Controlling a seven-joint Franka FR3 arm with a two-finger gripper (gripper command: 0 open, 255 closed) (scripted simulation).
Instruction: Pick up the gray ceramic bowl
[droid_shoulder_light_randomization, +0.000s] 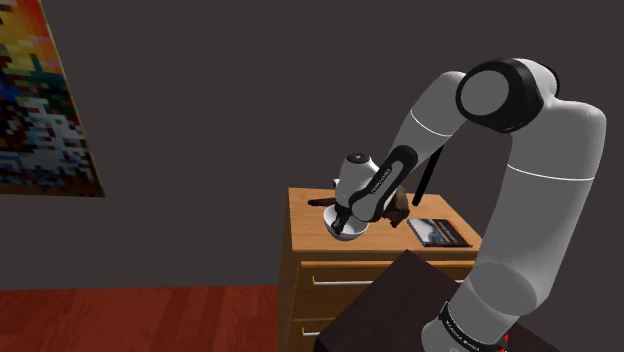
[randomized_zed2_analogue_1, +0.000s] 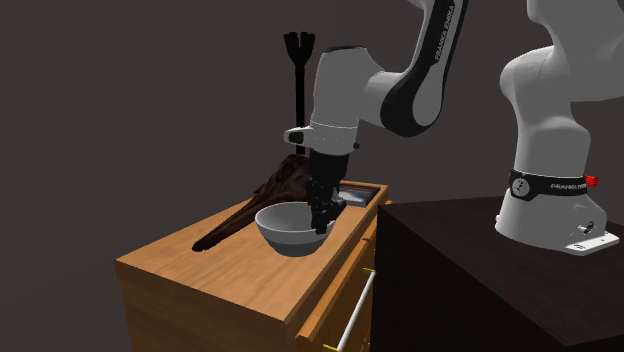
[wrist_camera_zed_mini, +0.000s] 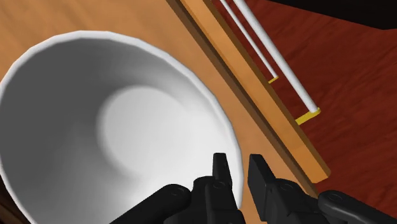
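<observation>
Operator: So, how far along am I?

Helper: Start close in. Your claw (wrist_camera_zed_mini: 238, 167) is nearly shut. One finger is inside the pale grey bowl (wrist_camera_zed_mini: 114, 127) and the other is outside, with the rim between them. They look pressed on the rim, so I think you have your pinch.

Operator: Is the bowl up in the air yet?

Helper: Not that I can see. It seems to sit on top of the wooden dresser (randomized_zed2_analogue_1: 220, 270), close to the edge above the drawer handles (wrist_camera_zed_mini: 267, 57). So you have done the reaching and, I think, the grabbing. The lifting is what you have left.

Operator: Is anything in my way?

Helper: Just behind the bowl lies a long dark brown thing (randomized_zed2_analogue_1: 250, 215). It is near the bowl, and I cannot tell if they touch. Off to the side on the same top is a flat dark book (droid_shoulder_light_randomization: 437, 231). Farther back, a tall black pronged thing (randomized_zed2_analogue_1: 298, 60) stands up against the dark wall (droid_shoulder_light_randomization: 200, 100). If you go straight up, I think you miss them all.

Operator: What could go wrong?

Helper: You only hold a thin rim on one side. The bowl may tip or slip, so I would lift it slowly.
</observation>
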